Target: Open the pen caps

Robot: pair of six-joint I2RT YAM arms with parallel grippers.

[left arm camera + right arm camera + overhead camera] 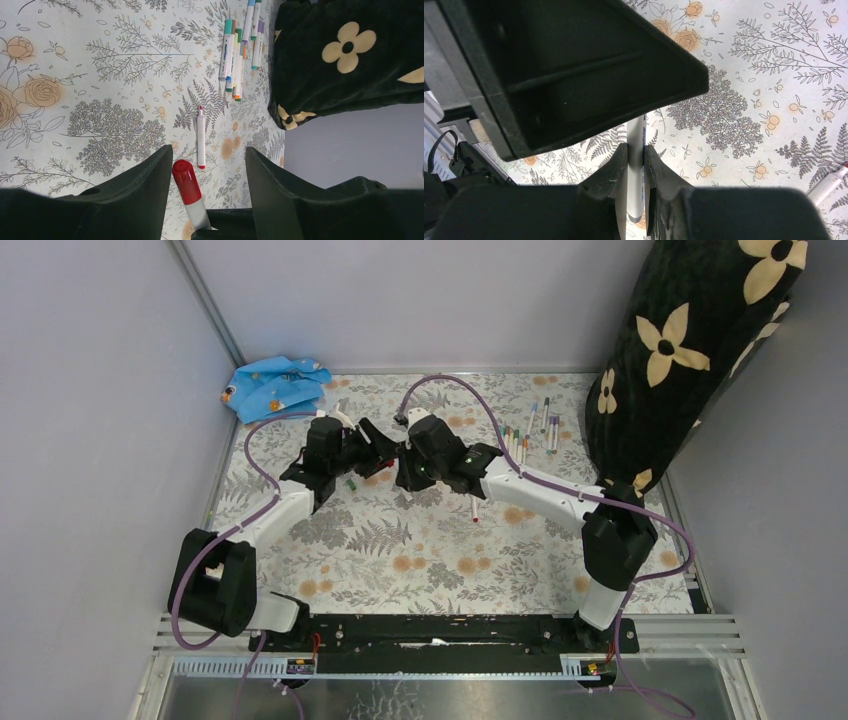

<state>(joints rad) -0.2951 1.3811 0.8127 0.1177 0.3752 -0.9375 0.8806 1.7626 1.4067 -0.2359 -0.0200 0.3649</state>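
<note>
My right gripper (636,147) is shut on the white barrel of a pen (636,170), held above the table's middle. That pen's red cap (186,181) pokes up between the fingers of my left gripper (209,152), which stands open around it. The cap lies close to the left finger, with a wide gap to the right one. From above, the two grippers (375,445) (405,455) meet nose to nose. An uncapped red-tipped pen (201,137) lies on the cloth below. Several capped pens (235,55) lie in a bunch at the back right.
A black cushion with cream flowers (690,350) leans at the right rear, beside the bunch of pens (525,435). A blue cloth (275,385) is crumpled in the back left corner. A small green cap (352,483) lies under the left arm.
</note>
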